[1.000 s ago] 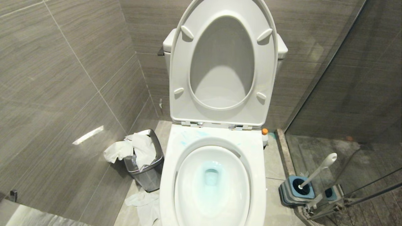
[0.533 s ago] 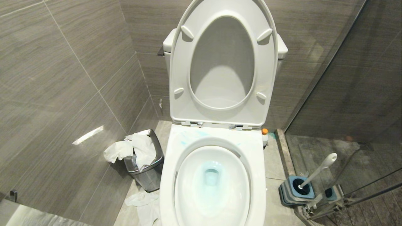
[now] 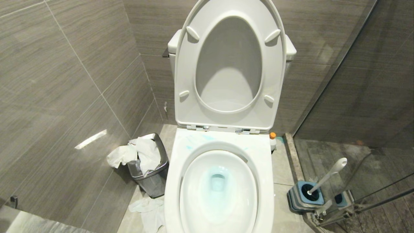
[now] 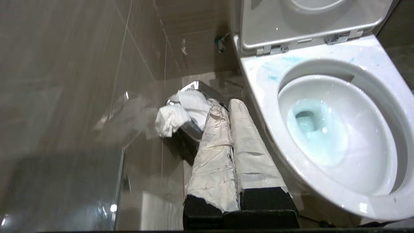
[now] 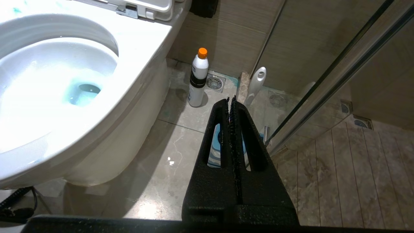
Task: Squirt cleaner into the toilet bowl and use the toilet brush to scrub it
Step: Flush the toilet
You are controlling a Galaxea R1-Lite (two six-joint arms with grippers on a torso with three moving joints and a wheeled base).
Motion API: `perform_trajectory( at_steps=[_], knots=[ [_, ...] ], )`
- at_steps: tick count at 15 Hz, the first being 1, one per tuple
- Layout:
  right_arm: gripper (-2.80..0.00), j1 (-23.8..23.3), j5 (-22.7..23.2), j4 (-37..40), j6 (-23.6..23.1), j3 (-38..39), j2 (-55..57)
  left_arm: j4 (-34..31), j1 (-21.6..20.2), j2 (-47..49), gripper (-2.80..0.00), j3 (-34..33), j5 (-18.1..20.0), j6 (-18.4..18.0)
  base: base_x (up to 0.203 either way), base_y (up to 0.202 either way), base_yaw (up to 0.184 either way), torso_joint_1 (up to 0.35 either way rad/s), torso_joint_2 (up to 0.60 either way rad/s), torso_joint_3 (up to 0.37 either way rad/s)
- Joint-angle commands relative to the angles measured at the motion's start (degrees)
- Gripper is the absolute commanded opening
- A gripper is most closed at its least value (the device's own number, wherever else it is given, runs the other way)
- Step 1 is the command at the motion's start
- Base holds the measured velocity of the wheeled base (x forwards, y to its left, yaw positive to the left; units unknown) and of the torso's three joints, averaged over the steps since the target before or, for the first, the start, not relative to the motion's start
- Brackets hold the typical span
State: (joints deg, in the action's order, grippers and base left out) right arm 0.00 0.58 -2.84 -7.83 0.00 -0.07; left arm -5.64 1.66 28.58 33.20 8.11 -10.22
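Observation:
The toilet bowl (image 3: 265, 168) stands white and open, its seat and lid raised. Cleaner (image 3: 217, 181) tints the water turquoise, and pale blue smears (image 3: 194, 142) mark the back rim. On the floor to the right, the toilet brush (image 3: 328, 174) leans in its blue-grey holder (image 3: 305, 195) by the glass. Neither arm shows in the head view. My left gripper (image 4: 226, 103), its fingers wrapped in white tape, is shut and empty beside the bowl's left rim (image 4: 268, 106). My right gripper (image 5: 231, 100) is shut and empty above the holder (image 5: 215, 145), short of the brush handle (image 5: 257, 84).
A steel bin (image 3: 150, 168) stuffed with white paper stands left of the toilet, with more paper (image 3: 148, 210) on the floor. A white bottle with an orange cap (image 5: 198, 79) stands by the bowl's right side. A glass shower screen (image 3: 355, 97) closes off the right.

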Motion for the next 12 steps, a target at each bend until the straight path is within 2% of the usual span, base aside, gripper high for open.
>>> perform_trajectory(
  at_steps=[1, 4, 8, 12],
  knots=[
    [-2.80, 0.0, 0.0, -0.1, -0.1, 0.0, 0.1, 1.2, 0.9, 14.1, -2.80, 7.9, 0.2, -0.2, 0.000, 0.000, 0.000, 0.000, 0.00, 0.000],
    [-2.80, 0.0, 0.0, -0.1, 0.0, 0.0, 0.1, 6.2, 1.3, 25.0, -2.80, 14.4, 0.1, 0.3, 0.000, 0.000, 0.000, 0.000, 0.00, 0.000],
    [-2.80, 0.0, 0.0, -0.1, -0.1, -0.1, 0.1, 19.8, 1.4, 40.9, -2.80, 20.4, -0.1, 0.5, 0.000, 0.000, 0.000, 0.000, 0.00, 0.000],
    [-2.80, 0.0, 0.0, -0.1, -0.1, 0.0, 0.1, 26.5, 1.7, 56.6, -2.80, 35.3, -0.3, 0.9, 0.000, 0.000, 0.000, 0.000, 0.00, 0.000]
  ],
)
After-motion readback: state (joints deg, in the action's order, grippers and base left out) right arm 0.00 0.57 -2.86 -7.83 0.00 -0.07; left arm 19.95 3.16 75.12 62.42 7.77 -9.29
